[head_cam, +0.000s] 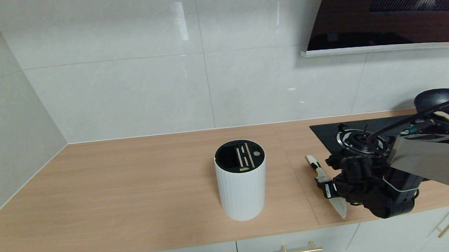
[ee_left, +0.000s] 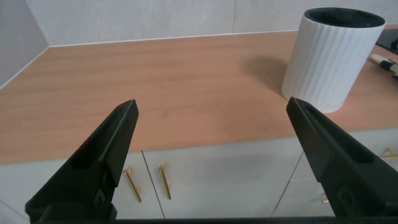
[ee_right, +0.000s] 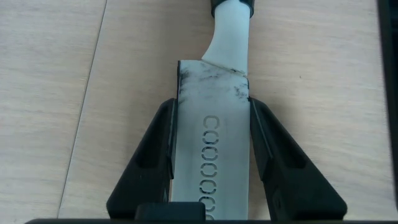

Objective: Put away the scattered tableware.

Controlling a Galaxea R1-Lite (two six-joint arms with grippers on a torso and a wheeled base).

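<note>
White marbled knife [ee_right: 212, 158] lies flat on the counter [ee_right: 50, 93], its blade clamped between the jaws of the right gripper [ee_right: 211, 109]

The head camera looks forward and down from high up onto the countertop [head_cam: 136, 183] and the tiled wall [head_cam: 132, 88]. The left wrist camera sits low, off the counter's front edge, facing across the wood toward the white holder [ee_left: 333, 56] — shared with the head view, mid-counter. The right wrist camera looks straight down, very near, on the knife [ee_right: 211, 143] — the head view shares it too, beside the hob [head_cam: 325, 131].
</note>
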